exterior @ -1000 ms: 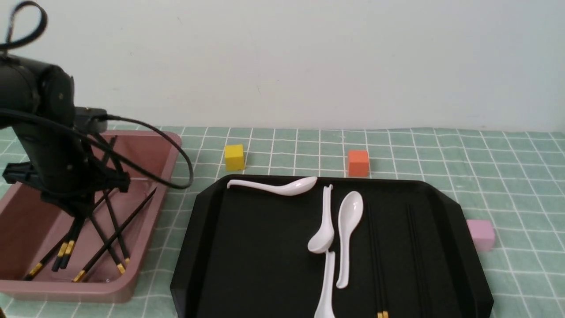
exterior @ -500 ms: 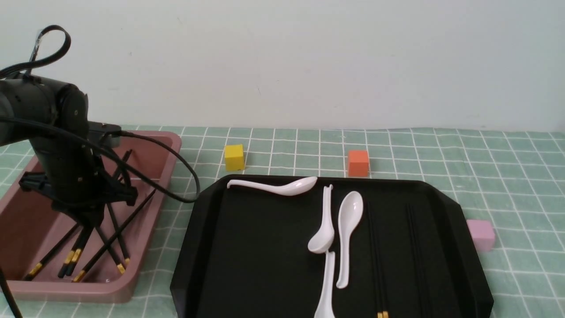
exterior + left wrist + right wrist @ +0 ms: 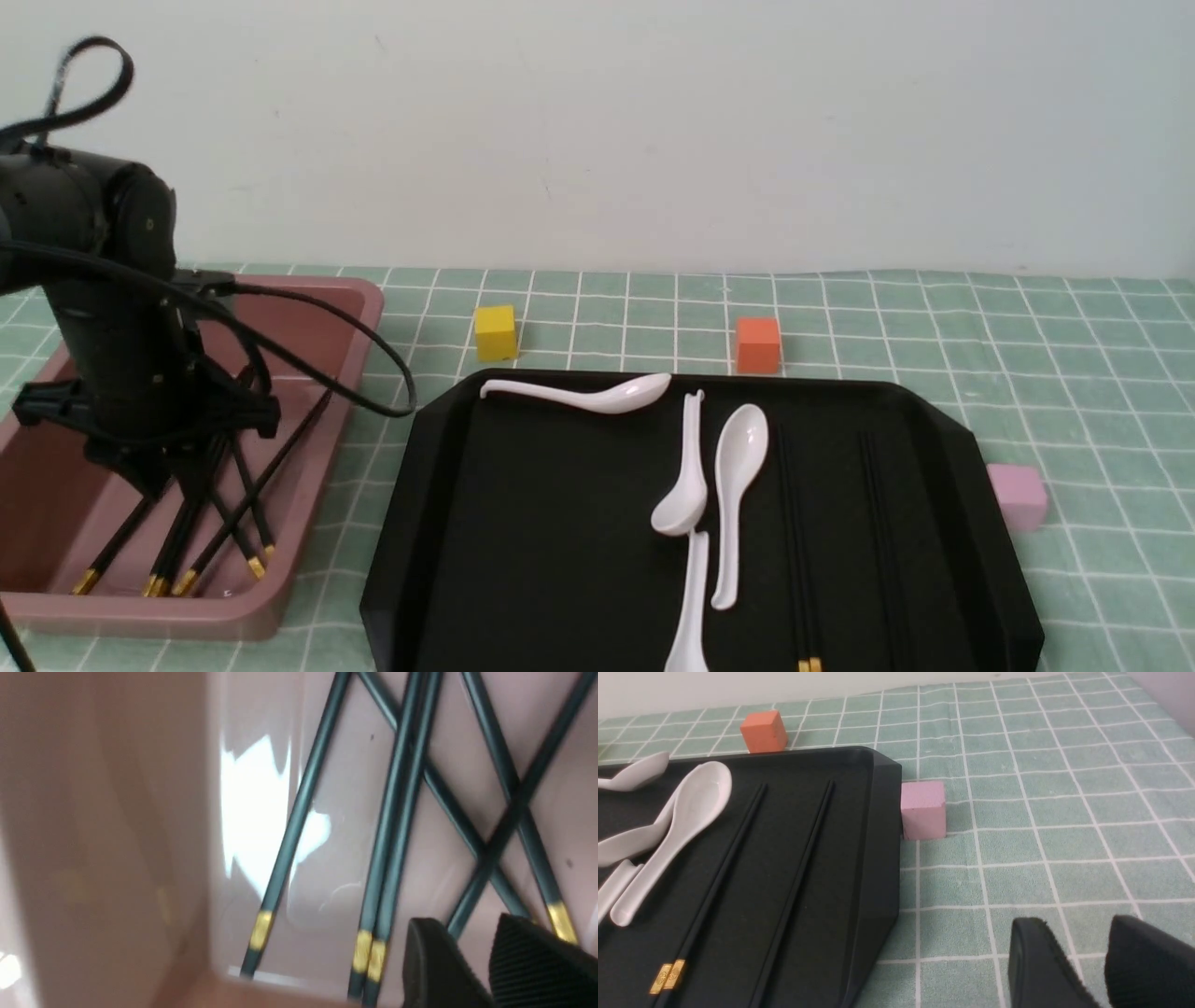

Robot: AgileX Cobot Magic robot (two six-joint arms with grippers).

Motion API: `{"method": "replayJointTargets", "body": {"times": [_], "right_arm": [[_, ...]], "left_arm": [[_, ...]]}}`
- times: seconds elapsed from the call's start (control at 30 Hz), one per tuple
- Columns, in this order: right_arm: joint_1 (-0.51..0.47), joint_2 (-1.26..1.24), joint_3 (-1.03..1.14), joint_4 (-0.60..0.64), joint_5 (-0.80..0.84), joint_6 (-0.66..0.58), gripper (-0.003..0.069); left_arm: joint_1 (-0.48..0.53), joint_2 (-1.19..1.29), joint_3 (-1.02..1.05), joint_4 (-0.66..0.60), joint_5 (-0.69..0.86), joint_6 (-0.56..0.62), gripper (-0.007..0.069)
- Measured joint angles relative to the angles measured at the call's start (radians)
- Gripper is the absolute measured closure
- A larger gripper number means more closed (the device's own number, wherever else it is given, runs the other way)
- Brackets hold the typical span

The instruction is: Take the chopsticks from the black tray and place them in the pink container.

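Tabletop robot setup, black robot arm point(image 3: 121, 308), checked cloth point(image 3: 597, 317), plain pale wall point(image 3: 597, 131)

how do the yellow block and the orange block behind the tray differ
The yellow block is bright yellow, while the orange block is red-orange.
The yellow block sits off the far left corner of the black tray; the orange block stands behind the middle of its far edge.
The yellow block is turned so that a side face shows clearly, while the orange block faces the camera more squarely.
Both are small, blocky and on the checked cloth.
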Motion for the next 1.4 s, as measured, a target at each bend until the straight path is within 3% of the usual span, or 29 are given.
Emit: {"method": "replayJointTargets", "body": {"times": [0.23,0.4,0.73,0.97,1.2,1.4], "right_arm": [[0.0,0.0,0.0,0.0,0.0,0.0,0.0419],[0.0,0.0,0.0,0.0,0.0,0.0,0.0419],[0.0,0.0,0.0,0.0,0.0,0.0,0.0419],[0.0,0.0,0.0,0.0,0.0,0.0,0.0419],[0.0,0.0,0.0,0.0,0.0,0.0,0.0419],[0.0,0.0,0.0,0.0,0.0,0.0,0.0419]], "left_arm": [[0.0,-0.231,0.009,-0.124,0.076,0.001,0.0637],[0.0,-0.428,0.077,-0.25,0.095,0.065,0.0637],[0.0,-0.865,0.369,-0.348,0.042,0.102,0.0637],[0.0,-1.158,0.629,-0.531,-0.117,0.193,0.0637],[0.0,-1.434,0.84,-0.817,-0.406,0.317,0.0637],[0.0,-1.471,0.869,-0.865,-0.455,0.332,0.0637]]}}
